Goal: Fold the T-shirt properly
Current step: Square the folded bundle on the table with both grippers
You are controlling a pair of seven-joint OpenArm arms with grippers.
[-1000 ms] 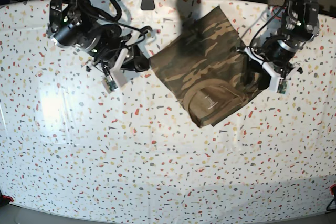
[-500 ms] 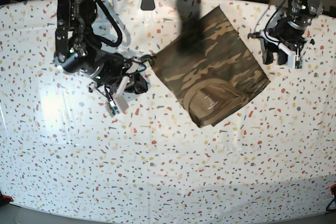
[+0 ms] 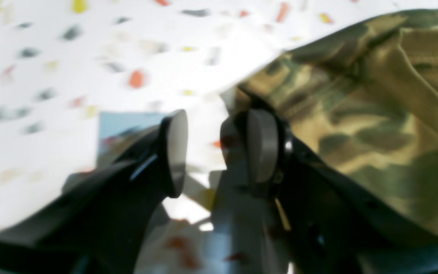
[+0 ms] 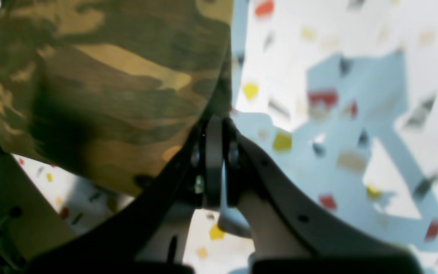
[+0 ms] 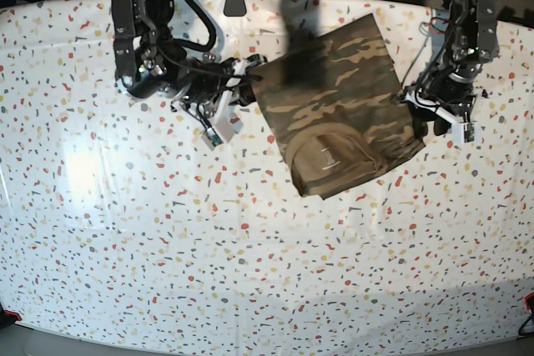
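The T-shirt (image 5: 342,102) lies folded into a compact, roughly square packet in the upper centre-right of the base view, set at an angle on the speckled table (image 5: 250,273), with the tan neck opening and its small label turned toward the lower edge of the packet. The right gripper (image 5: 240,93) sits at the packet's left edge; in its wrist view the fingers (image 4: 213,160) are clenched together just beside the cloth margin, and no fabric is visible between them, though the contact point is partly hidden. The left gripper (image 5: 440,122) stands at the packet's right edge; in its wrist view the fingers (image 3: 175,148) are released, spread with a clear gap, the shirt (image 3: 356,125) just beside one pad and nothing held. In my judgement the garment is light, soft and limp: it will sag and slide on the smooth table, and stacked layers may shift or open if dragged by one corner. Hold is best taken by pinching all layers at an edge or corner, both sides together, and lifting little. The fold appears near complete; remaining work looks like squaring or final placement.
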